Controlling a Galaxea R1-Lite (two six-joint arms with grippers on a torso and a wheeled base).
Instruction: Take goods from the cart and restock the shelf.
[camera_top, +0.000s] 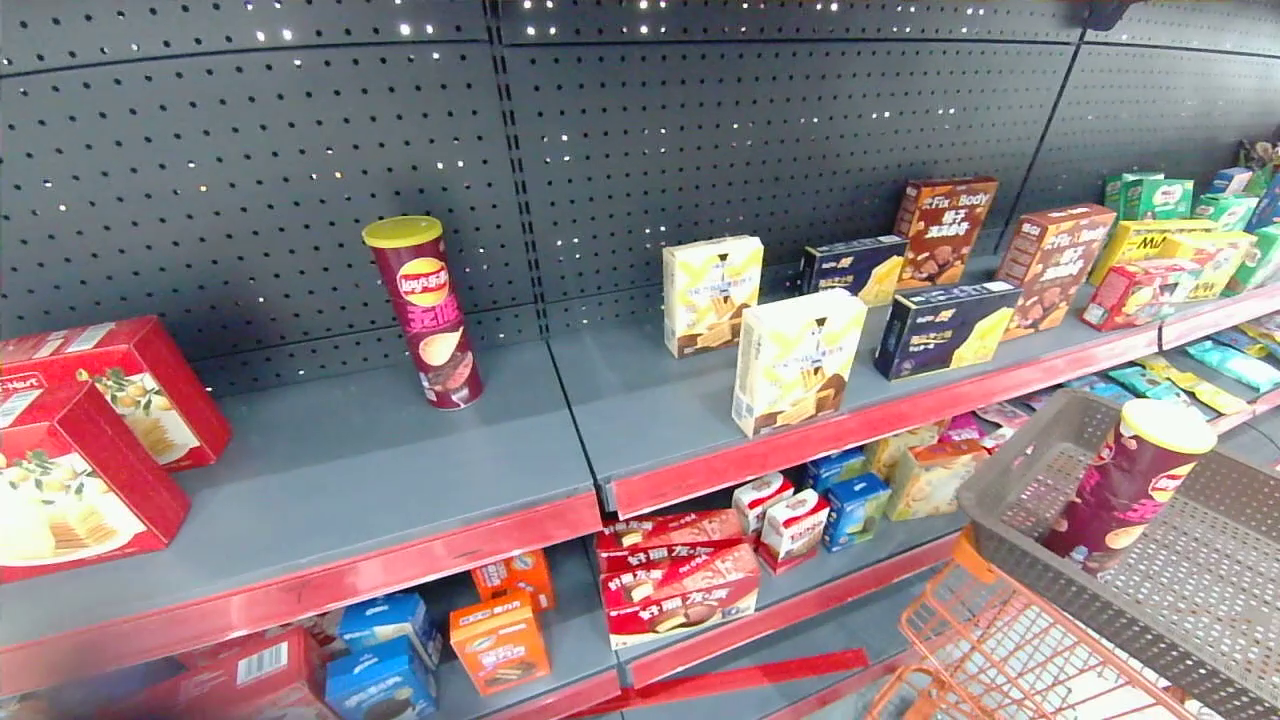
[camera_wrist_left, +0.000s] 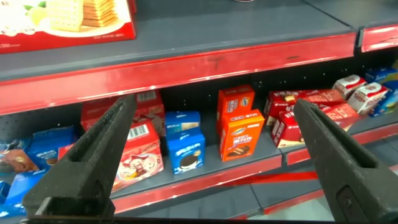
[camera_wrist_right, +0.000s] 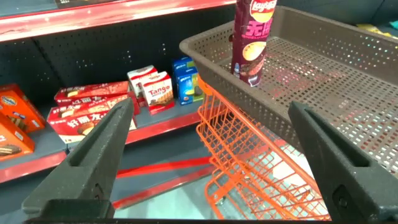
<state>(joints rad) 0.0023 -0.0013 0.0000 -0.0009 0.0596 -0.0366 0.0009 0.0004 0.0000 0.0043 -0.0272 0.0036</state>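
A dark red chip can with a yellow lid (camera_top: 428, 312) stands upright on the grey upper shelf (camera_top: 380, 470). A second can of the same kind (camera_top: 1130, 480) leans in the grey perforated basket (camera_top: 1010, 470) on the orange cart (camera_top: 990, 640); the right wrist view shows that can (camera_wrist_right: 252, 40) standing in the basket (camera_wrist_right: 249, 68). My left gripper (camera_wrist_left: 211, 155) is open, low before the lower shelf boxes. My right gripper (camera_wrist_right: 211, 155) is open, facing the cart (camera_wrist_right: 249, 162), with nothing between its fingers.
Red biscuit boxes (camera_top: 90, 440) sit at the upper shelf's left end. Yellow, dark blue and brown boxes (camera_top: 800, 360) line its right part. Orange, blue and red boxes (camera_wrist_left: 239, 127) fill the lower shelf. The stretch of upper shelf around the standing can is bare.
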